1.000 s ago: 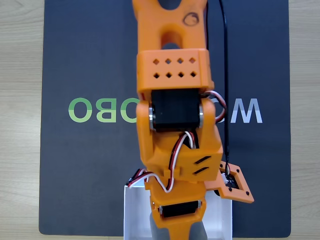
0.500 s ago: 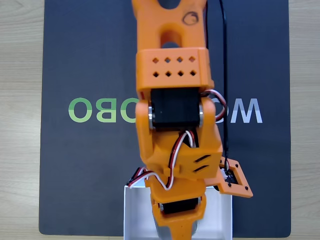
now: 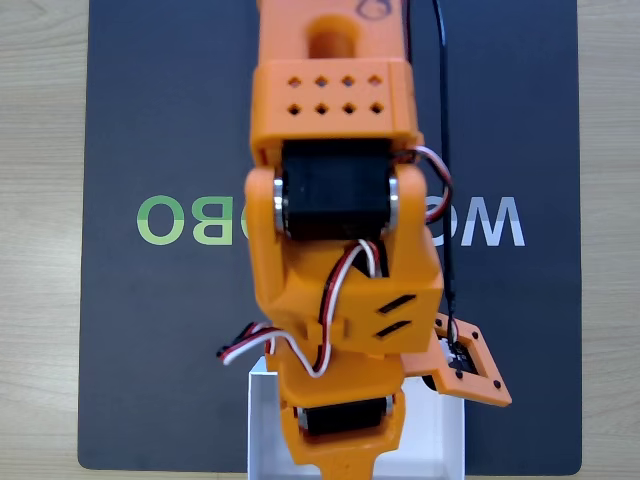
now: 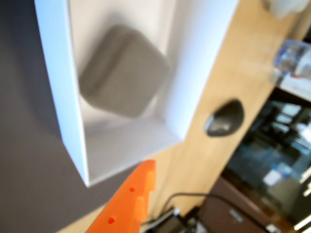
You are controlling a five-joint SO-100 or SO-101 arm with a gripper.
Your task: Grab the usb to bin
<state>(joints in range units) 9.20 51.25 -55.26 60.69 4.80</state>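
The usb [image 4: 124,70], a flat grey block with rounded corners, lies tilted inside the bin [image 4: 53,73] in the wrist view, free of the gripper. One orange finger [image 4: 138,189] pokes in from the bottom edge, below the bin's near corner and apart from the usb. In the fixed view the orange arm hangs over the white bin [image 3: 446,430] at the mat's near edge and hides its inside. My gripper [image 3: 340,462] points down over the bin with nothing grey showing between its jaws.
A dark mat [image 3: 160,120] with green and white lettering covers the wooden table [image 3: 40,250]. A small orange circuit board [image 3: 470,365] on a black cable hangs off the arm's right side. A dark computer mouse [image 4: 224,118] and a clear bottle [image 4: 294,56] sit beyond the bin.
One second ago a grey block showed at the gripper's tip over the bin; it is gone from there now. The arm has risen toward the camera and shifted slightly left.
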